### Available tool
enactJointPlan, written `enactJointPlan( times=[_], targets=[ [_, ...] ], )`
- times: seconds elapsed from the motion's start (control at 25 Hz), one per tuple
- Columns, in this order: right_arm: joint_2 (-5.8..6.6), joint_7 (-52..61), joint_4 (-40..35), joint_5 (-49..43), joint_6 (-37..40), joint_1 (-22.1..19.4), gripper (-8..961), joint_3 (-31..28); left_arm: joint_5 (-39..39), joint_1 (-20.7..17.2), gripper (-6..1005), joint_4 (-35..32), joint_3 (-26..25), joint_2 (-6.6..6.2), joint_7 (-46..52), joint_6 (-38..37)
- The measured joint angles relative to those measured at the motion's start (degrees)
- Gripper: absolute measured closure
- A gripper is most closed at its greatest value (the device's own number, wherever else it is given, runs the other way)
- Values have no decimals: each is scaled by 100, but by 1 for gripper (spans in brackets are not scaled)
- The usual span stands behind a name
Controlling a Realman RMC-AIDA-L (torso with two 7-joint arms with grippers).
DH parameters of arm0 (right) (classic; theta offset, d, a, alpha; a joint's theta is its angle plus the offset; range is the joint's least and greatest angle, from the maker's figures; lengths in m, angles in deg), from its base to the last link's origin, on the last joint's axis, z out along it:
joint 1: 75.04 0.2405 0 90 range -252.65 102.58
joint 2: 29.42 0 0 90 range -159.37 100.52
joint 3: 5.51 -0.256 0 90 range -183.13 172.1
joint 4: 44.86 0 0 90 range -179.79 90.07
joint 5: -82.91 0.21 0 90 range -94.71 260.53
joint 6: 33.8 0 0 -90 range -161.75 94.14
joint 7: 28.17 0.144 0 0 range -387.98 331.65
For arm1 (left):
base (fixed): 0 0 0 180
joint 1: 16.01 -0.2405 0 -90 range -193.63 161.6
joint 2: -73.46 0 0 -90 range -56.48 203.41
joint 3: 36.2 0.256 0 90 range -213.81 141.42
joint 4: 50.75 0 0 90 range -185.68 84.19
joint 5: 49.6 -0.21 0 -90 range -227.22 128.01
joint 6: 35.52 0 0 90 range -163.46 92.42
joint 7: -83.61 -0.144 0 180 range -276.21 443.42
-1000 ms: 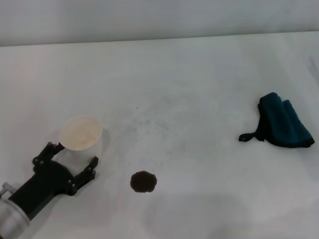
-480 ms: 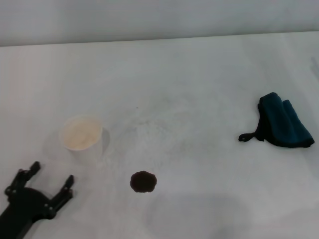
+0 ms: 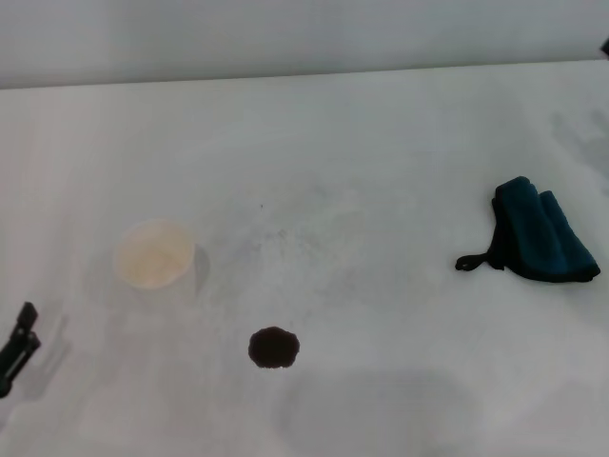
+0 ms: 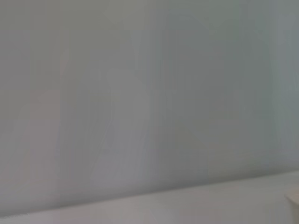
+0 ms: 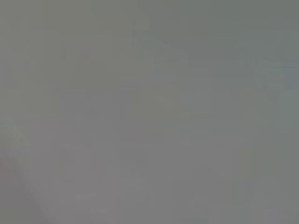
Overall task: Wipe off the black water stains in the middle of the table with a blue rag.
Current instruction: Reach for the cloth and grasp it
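White table [image 3: 381, 143] under a plain grey wall; one dark stain [image 3: 274, 347] near front (cup [image 3: 154, 254] beside); blue rag [image 3: 540, 231] far right; left gripper [image 3: 17, 345] at edge, spread untellable.

text: none legible | labels: none | nums: none | all views

Matt white table [image 3: 381, 143], faintly smudged; soft thick-folded cloth blue rag [image 3: 540, 230]; smooth pale cup [image 3: 154, 254]

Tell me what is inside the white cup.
The white cup stands open on the table; its inside looks pale cream, with no object visible. Whether that is liquid or a bare bottom cannot be told.
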Motion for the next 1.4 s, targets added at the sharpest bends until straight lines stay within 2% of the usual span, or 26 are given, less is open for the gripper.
enactJointPlan(
  times=[0.16,0.24,0.32,0.44,0.48,0.56,0.72,0.8,0.96,1.12,1.2,1.4],
  targets=[
    [144,2012,-1022,-1380,104,-43,132,426,252,76,106,77,1,1,0,-64],
    [305,3441,-1640,-2479,8,14,132,564,334,122,106,81,0,3,0,-70],
    [467,4594,-2155,-3594,-218,162,131,702,441,183,106,84,1,6,-2,-76],
    [572,5943,-2947,-5138,-811,443,131,788,558,255,107,81,0,6,-20,-120],
    [560,6280,-3262,-5637,-1063,529,131,791,617,278,107,81,0,5,-24,-139],
    [459,6790,-3850,-6489,-1583,683,131,801,726,320,108,83,0,5,-41,-153],
    [90,7406,-4778,-7783,-2423,990,132,870,873,394,108,91,0,-1,-170,-177],
    [-60,7714,-5065,-8384,-2711,1110,132,1122,933,427,107,94,0,-6,-333,-207],
    [-63,8684,-5215,-9042,-2937,1129,138,2439,1052,526,107,94,0,-8,-521,-219],
    [-89,9400,-5155,-9411,-2869,1232,143,3378,1107,580,107,131,0,-6,-528,-219],
    [-90,9587,-5074,-9468,-2799,1299,146,3600,1175,606,107,152,0,-6,-528,-219],
    [-96,9724,-4554,-9522,-2585,1513,149,3681,1231,642,107,172,0,-6,-528,-249]
  ],
)
